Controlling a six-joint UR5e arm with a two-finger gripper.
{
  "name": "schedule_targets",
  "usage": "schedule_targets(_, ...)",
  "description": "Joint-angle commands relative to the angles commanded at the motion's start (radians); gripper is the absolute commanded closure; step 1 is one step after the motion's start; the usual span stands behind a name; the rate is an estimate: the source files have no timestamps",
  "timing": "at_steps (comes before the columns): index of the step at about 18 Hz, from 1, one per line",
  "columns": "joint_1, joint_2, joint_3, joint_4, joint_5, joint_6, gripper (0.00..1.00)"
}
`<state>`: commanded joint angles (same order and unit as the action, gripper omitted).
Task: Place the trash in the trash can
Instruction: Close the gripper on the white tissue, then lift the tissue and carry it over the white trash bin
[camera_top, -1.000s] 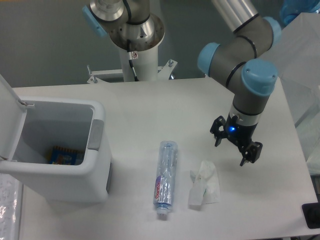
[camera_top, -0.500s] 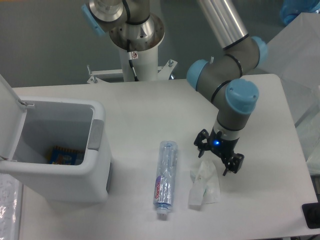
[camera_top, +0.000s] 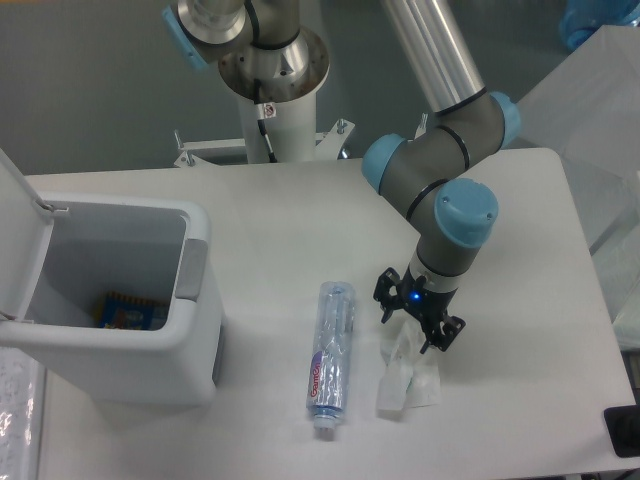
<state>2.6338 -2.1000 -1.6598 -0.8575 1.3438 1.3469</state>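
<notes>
Crumpled white tissue (camera_top: 408, 378) under spread gripper (camera_top: 412, 327), ribbed clear bottle (camera_top: 332, 355) beside.

White trash can (camera_top: 150, 350) with a grey tab, colourful blue packet (camera_top: 130, 312) inside. Clear bottle (camera_top: 331, 355) has a red-and-blue label; tissue (camera_top: 410, 375) is white.

tool (camera_top: 413, 321) now further left & lower vs 1 s ago, arm (camera_top: 440, 190) swung w/ it; it's moved from bare bench to right over upper part of tissue (camera_top: 410, 377), jaws spread.
</notes>
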Motion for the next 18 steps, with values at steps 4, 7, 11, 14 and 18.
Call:
schedule_targets(4,0.005,0.012,0.031,-0.002,-0.003,0.003,1.0)
schedule_targets(7,0.006,0.015,0.035,-0.002,-0.003,0.002,1.0)
schedule_targets(11,0.008,0.034,0.058,-0.003,-0.005,-0.006,1.0)
schedule_targets(14,0.005,0.035,0.103,-0.006,-0.015,-0.09,1.0)
schedule_targets(18,0.006,0.061,0.124,-0.006,-0.136,-0.166,1.0)
